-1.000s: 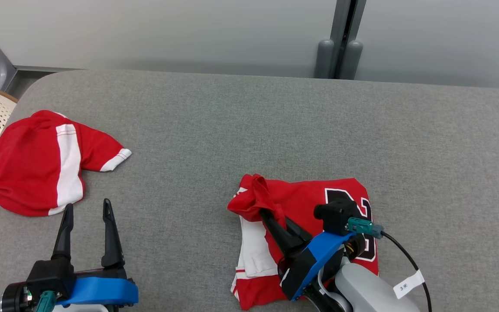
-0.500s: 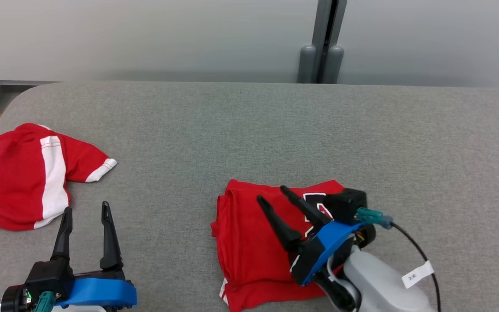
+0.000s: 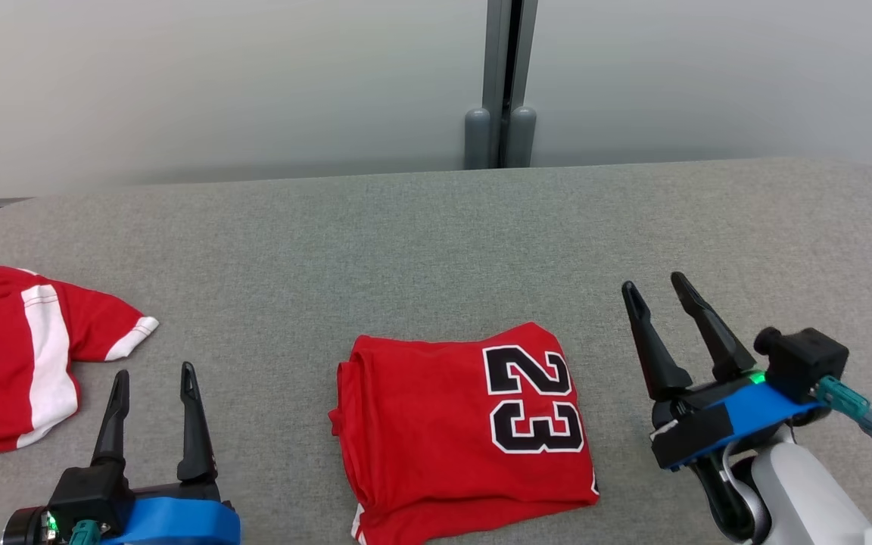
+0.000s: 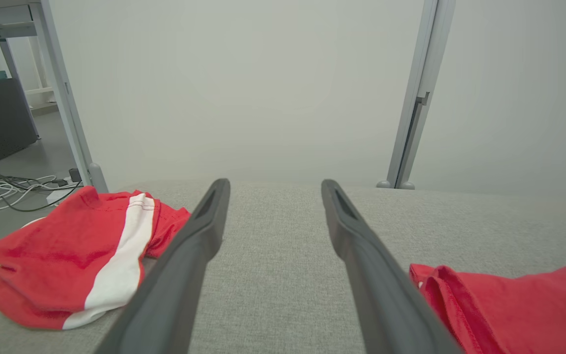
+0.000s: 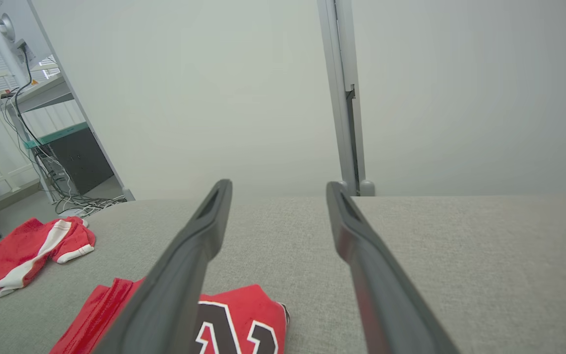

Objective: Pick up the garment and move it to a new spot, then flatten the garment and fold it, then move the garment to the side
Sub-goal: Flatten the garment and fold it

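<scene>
The garment, a red jersey with a black "23", lies folded into a rectangle on the grey surface, near the front middle. It also shows in the left wrist view at lower right and in the right wrist view at lower left. My right gripper stands open to the jersey's right, apart from it, nothing between its fingers. My left gripper stands open at the lower left, empty, between the jersey and a second red garment.
A second red garment with a white stripe lies crumpled at the left edge of the surface, also in the left wrist view and the right wrist view. A grey post and pale wall stand behind.
My right gripper has opened, let go of the jersey's fold and drawn off to the right; the jersey now lies folded flat. The head camera has turned, shifting the whole picture left.
</scene>
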